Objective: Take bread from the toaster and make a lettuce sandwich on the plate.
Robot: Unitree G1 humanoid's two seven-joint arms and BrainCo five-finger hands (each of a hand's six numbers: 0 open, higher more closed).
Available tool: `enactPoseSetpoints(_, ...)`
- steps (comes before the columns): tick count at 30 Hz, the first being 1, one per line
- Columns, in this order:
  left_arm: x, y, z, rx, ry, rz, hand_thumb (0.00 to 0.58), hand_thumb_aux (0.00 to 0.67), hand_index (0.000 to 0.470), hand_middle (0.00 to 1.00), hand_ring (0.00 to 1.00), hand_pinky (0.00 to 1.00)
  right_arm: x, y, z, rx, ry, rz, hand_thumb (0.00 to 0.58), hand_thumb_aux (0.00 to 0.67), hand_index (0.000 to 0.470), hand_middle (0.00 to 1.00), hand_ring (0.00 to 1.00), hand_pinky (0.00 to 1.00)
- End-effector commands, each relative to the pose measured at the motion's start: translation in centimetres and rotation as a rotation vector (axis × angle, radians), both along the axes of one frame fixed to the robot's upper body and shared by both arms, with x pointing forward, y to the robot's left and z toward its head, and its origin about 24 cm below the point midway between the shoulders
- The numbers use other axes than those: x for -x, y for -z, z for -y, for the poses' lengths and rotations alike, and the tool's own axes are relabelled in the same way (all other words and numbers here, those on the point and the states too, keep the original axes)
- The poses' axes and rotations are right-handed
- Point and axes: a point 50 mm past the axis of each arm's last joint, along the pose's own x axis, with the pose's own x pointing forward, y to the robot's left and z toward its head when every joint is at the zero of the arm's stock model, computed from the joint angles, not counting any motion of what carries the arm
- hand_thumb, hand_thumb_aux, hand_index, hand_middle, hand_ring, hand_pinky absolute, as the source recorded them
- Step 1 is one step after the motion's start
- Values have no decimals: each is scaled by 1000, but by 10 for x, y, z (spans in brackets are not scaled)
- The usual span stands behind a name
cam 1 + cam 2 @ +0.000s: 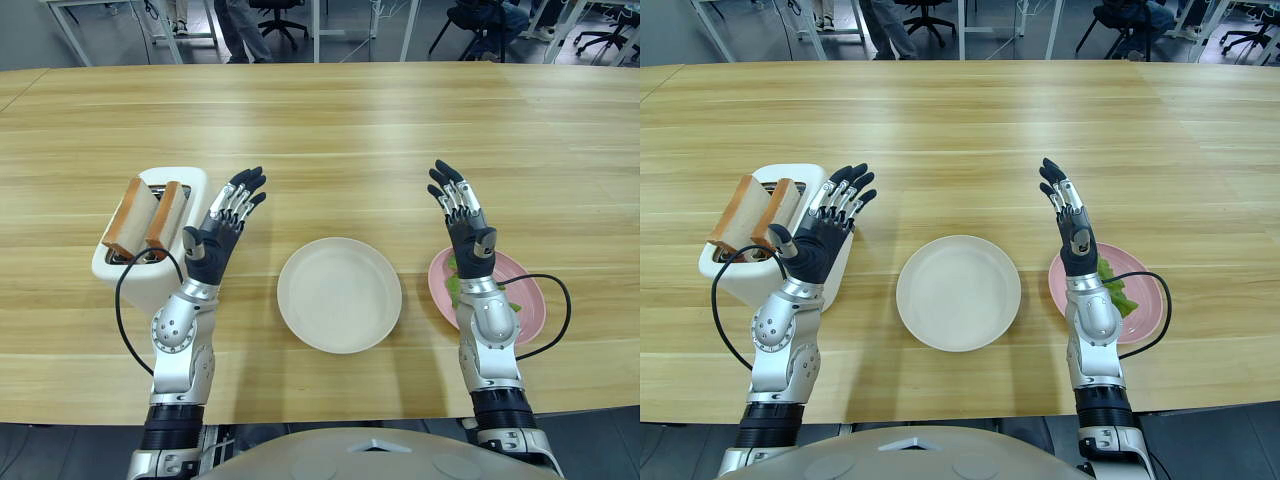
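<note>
A white toaster (180, 190) stands at the left with two bread slices (147, 217) upright in its slots. My left hand (222, 230) is raised just right of the toaster, fingers spread and holding nothing. A cream plate (340, 294) lies bare at the centre. A pink plate (525, 300) at the right carries green lettuce (1118, 290), partly hidden by my right forearm. Above that pink plate my right hand (462, 212) is held up, fingers extended and empty.
The wooden table (340, 130) stretches far back. A black cable (122, 320) loops from my left arm, another black cable (560, 310) curls by the pink plate. Chairs and table legs stand behind the far edge.
</note>
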Motion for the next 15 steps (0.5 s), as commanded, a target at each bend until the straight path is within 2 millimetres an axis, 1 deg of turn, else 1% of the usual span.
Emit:
enactPoseSetpoints(1,0,2,-1,4,-3,-19,0,0,0,0,0,0,0,2,2,-2,19,-10,0,0,0,0,0,0)
enactPoseSetpoints(13,0,2,-2,8,-14,-37,0,0,0,0,0,0,0,3,1,-1,19,-16,0,0,0,0,0,0)
enactPoseSetpoints(15,-1,2,-5,8,-46,-44,0,0,0,0,0,0,0,3,1,-6,26,-22,0,0,0,0,0,0)
